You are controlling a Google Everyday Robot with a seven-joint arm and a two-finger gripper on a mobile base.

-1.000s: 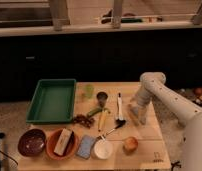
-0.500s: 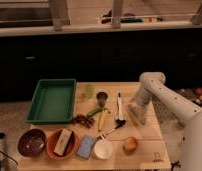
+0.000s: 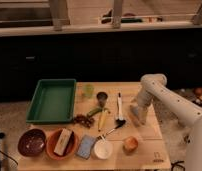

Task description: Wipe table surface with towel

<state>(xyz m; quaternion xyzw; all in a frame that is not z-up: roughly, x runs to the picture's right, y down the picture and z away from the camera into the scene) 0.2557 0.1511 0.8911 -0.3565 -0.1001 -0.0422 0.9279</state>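
Tool [image 3: 136,108] just above bare table surface [image 3: 148,134], rt side; grip can't tell.

Gripper [image 3: 135,109] over bare table, right side of table surface [image 3: 144,146], tray [image 3: 53,100] far left

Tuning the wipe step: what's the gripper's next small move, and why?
Probably close the gripper over the bare table, if it's open; the grip can't be told. The gripper is just above the table, bare wood lies under it, and a white-handled utensil sits close beside it.
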